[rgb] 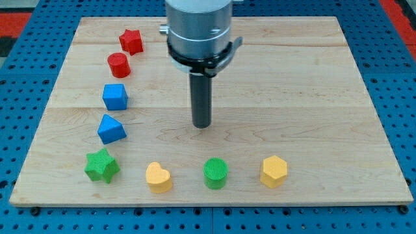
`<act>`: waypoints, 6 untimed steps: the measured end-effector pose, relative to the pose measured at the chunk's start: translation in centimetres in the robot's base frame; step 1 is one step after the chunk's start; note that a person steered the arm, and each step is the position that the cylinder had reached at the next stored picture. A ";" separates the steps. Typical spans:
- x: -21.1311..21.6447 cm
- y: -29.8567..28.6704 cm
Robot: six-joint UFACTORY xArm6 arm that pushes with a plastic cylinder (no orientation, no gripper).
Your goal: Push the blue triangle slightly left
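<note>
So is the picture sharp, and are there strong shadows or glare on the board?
Camera view: sharp across the board, the blue triangle and other blocks crisp; light is even and soft, shadows faint, only a small one by my tip; mild sheen on the metal arm housing, no glare on the wood; no visible distortion.

Bright, even light; sharp focus, faint shadows.

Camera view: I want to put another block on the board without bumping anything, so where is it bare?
Bare: everything right of my tip, above the yellow hexagon. Crowded: the left edge, from red star down to blue triangle and green star, and the bottom row.
</note>
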State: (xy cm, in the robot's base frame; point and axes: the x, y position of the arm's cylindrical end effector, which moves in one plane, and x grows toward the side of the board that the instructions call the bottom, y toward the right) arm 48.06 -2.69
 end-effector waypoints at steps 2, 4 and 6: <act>0.1 -7.6; -0.4 -7.8; -0.3 -14.1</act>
